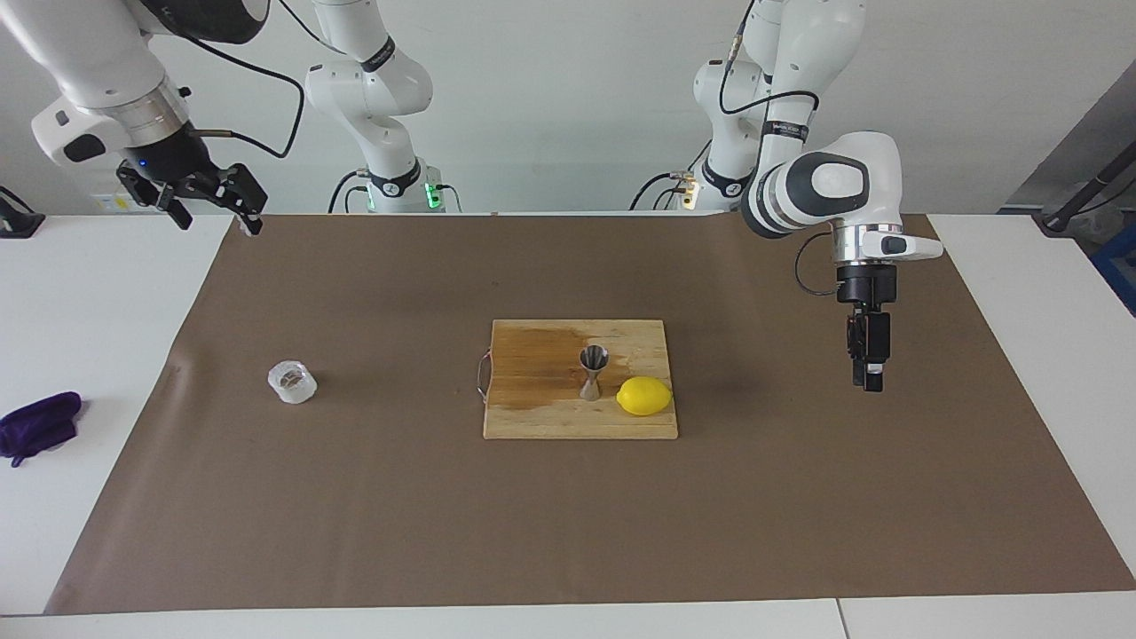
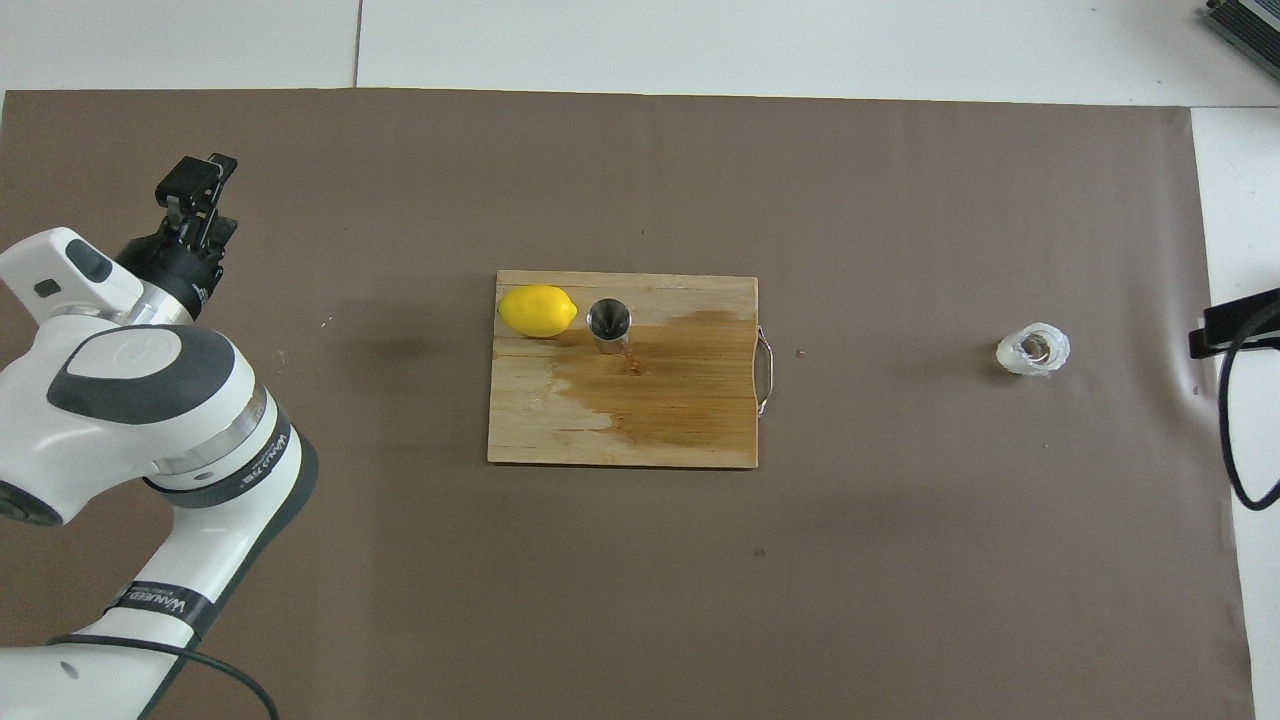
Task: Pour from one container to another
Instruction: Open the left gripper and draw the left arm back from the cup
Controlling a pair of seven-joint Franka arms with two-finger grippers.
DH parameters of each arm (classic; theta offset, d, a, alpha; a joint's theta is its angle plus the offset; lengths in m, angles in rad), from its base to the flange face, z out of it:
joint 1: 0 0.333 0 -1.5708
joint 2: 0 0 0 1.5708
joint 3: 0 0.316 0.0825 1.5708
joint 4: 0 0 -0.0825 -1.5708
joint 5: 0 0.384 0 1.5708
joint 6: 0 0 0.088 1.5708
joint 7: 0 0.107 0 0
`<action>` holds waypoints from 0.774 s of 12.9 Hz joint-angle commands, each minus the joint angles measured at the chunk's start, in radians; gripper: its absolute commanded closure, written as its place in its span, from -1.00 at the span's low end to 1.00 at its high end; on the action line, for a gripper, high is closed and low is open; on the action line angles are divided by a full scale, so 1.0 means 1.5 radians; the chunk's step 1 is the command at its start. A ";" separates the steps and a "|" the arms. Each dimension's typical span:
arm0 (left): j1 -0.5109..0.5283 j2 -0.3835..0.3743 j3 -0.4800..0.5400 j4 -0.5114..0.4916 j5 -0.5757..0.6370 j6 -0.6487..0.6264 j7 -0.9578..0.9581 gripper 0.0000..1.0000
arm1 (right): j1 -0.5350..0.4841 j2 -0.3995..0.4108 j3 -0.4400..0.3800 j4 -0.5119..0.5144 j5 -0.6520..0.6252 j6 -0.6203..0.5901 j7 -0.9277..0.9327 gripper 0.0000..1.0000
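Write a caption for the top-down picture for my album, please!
A steel jigger and lemon share a stained cutting board; a glass cup waits alone.

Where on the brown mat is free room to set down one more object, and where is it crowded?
Free: the brown mat between the glass cup and the cutting board, and the strip nearer to the robots than the board. Crowded: the board's corner where the jigger and lemon stand side by side, and the mat under the left gripper.

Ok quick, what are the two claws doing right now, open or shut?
Left claw: seen edge-on, open or closed cannot be told.
Right claw: open, holding nothing.
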 commanded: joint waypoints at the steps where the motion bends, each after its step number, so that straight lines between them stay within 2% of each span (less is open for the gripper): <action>1: 0.009 0.007 -0.005 0.003 0.006 0.067 0.153 -0.64 | -0.003 -0.019 0.000 -0.013 -0.001 0.004 -0.027 -1.00; 3: 0.036 0.022 -0.005 0.028 0.006 0.084 0.263 -0.64 | -0.012 -0.019 -0.002 -0.019 0.004 0.035 -0.065 -1.00; 7: 0.081 0.023 -0.005 0.039 0.007 0.083 0.437 -0.64 | -0.087 -0.018 -0.005 -0.100 0.126 0.135 -0.212 -1.00; 10: 0.139 0.033 -0.006 0.061 0.045 0.080 0.551 -0.62 | -0.130 -0.011 -0.005 -0.135 0.207 0.160 -0.337 -1.00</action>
